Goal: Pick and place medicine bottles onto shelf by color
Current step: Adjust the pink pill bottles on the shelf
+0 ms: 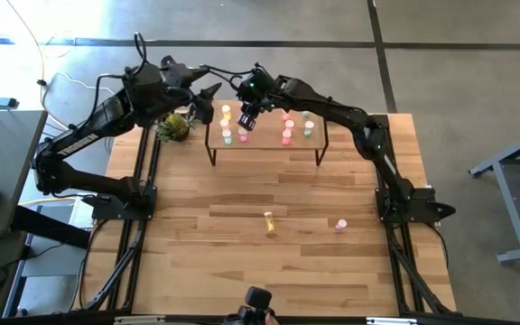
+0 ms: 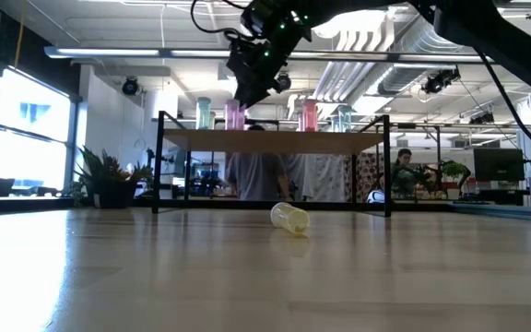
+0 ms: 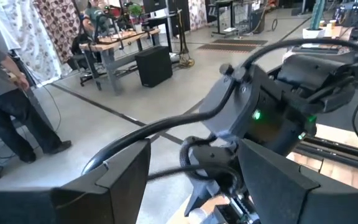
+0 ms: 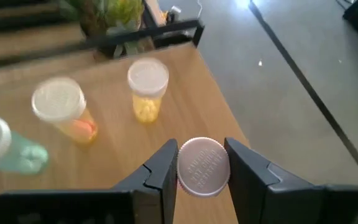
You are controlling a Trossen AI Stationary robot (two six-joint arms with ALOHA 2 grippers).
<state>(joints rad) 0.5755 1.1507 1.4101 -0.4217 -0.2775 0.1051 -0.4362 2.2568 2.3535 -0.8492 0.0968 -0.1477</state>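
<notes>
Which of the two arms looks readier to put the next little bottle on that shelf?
The right. Its gripper is shut on a pink bottle over the left end of the shelf, beside two yellow bottles standing there. The left gripper hovers empty and open next to it.

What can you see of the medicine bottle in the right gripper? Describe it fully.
The medicine bottle shows mostly its round pale cap with faint embossed lettering; a pink body edge peeks beneath. It stands upright, clamped between the right gripper fingers, over the left end of the shelf, beside two yellow-orange bottles.
</notes>
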